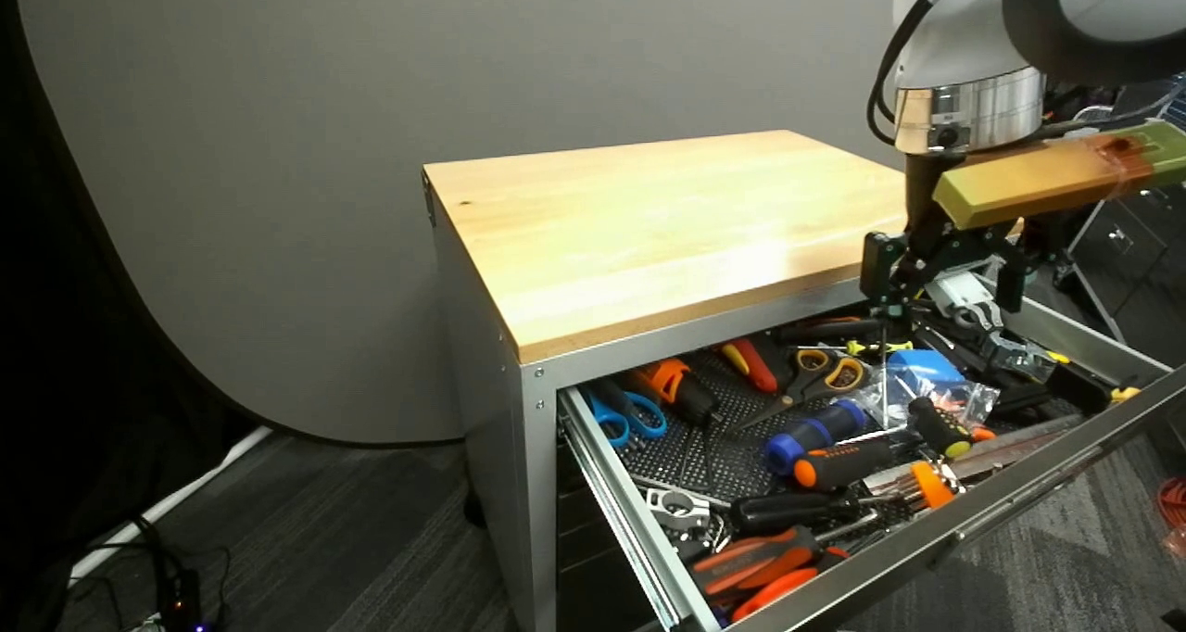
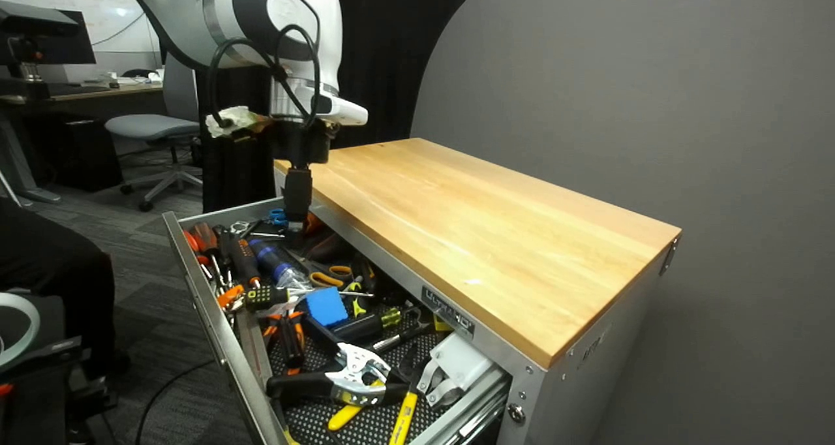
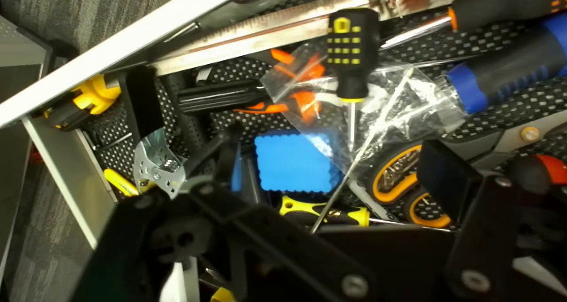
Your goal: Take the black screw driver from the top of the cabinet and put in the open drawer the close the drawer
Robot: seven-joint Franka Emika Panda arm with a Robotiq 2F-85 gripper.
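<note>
- Black screw driver [image 3: 352, 56] lies loose in the drawer [image 2: 214, 321], out of the jaws' hold: the gripper [image 3: 336, 171] hangs above, its two fingers spread wide, with nothing pinched between them that I can make out.
- Seen from the wrist, its stubby handle, dotted with yellow squares, shows past the gap between the fingers, and the short steel shaft points back toward the gripper. It overlaps a clear plastic bag [image 3: 412, 94]; whether it rests on that I can't tell. The tip ends near a blue block [image 3: 297, 162].
- I'd guess it light, stiff and hard to damage. The thick handle ought to give the best bite, squeezed across its middle; the thin bare shaft would likely roll or slip, and that bag could come up with it.
- Around it lies a jumble, scissors [image 3: 514, 136] and a spring clamp [image 2: 359, 370] included.
- Farther out, the drawer stands open from the cabinet [image 1: 486, 410], below the wooden top [image 2: 470, 210]. With the screw driver inside, closing seems the only step left; I'd push on the drawer front and watch that nothing standing proud catches the frame.
</note>
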